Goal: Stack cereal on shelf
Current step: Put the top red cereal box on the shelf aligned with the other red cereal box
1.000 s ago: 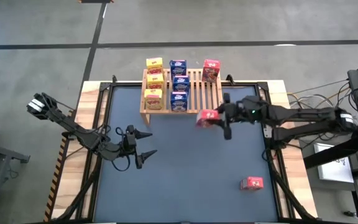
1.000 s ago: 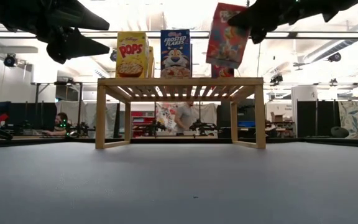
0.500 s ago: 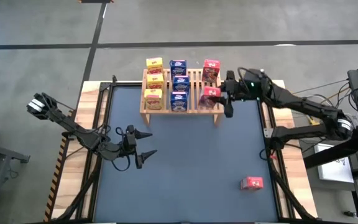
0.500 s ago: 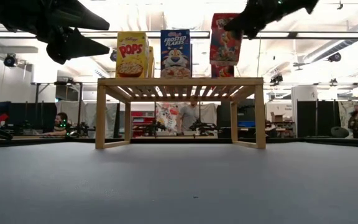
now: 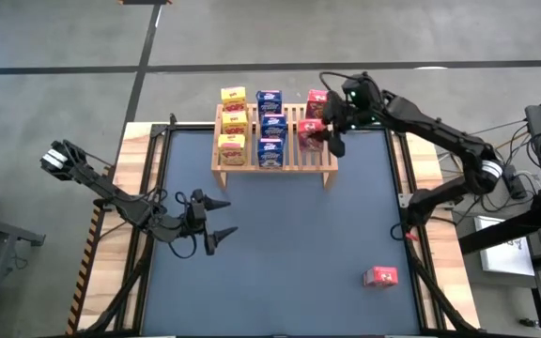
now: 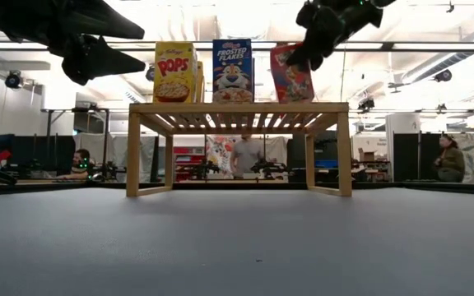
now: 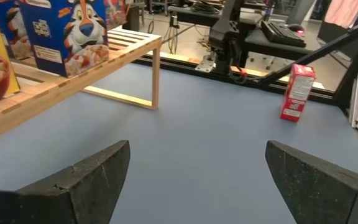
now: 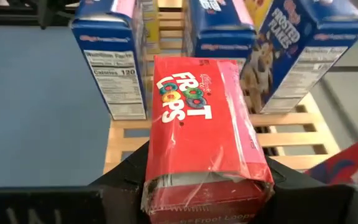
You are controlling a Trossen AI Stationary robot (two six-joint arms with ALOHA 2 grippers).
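right tool (image 5: 332,131) grasping a red cereal box (image 8: 201,140) over the shelf (image 5: 289,160) on the blue table (image 5: 280,244); left tool (image 5: 222,221) released.

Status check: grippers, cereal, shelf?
Right gripper shut on red box over shelf. Left gripper open, idle. One red box on table. Nothing blocking.

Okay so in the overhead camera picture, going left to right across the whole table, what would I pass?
Left pincer, open above the mat → yellow boxes → blue boxes → red box held by the right pincer over the shelf → lone red box lying on the mat.
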